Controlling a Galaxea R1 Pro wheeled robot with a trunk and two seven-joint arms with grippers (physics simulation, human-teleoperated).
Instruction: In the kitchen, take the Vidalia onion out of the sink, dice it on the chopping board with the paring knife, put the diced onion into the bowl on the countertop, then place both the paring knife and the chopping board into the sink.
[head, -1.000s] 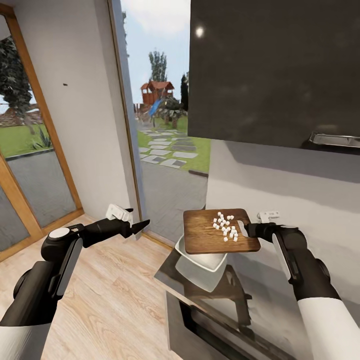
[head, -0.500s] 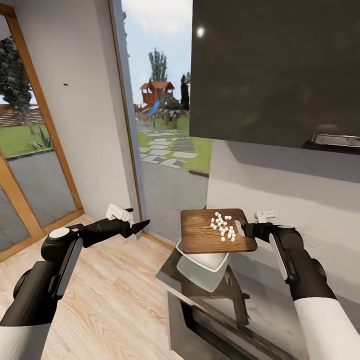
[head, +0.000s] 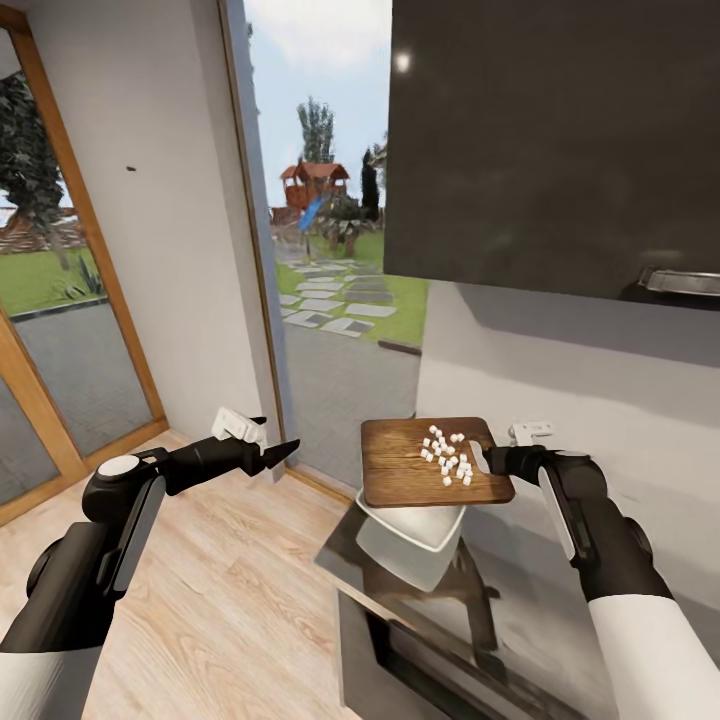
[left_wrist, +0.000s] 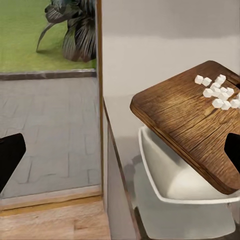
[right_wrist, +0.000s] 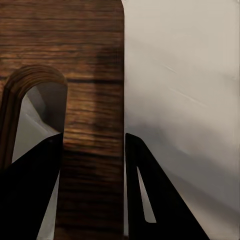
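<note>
So the chopping board is up in the air, held flat right over the white bowl; the bowl sits on the glossy grey counter near its end, and the board covers most of it, with only the near rim and side poking out below. A little heap of white onion dice sits on the board, bunched toward the right hand's end; none of it looks to be in the bowl from what I can see.

Around it: a big dark upper cabinet hangs straight above, plain grey wall behind, and off to the left a tall glass door looks out on a garden with a playhouse; light wood floor below.

The right hand has the board clamped by its handle end; in the right wrist view one finger goes through the slot and the other sits along the board's outer edge; arm bent, forearm reaching in level from the right.

The left hand hangs out over the floor, well apart from the board, fingers spread wide open, gripping nothing; left arm bent at the elbow, pointing toward the counter.
</note>
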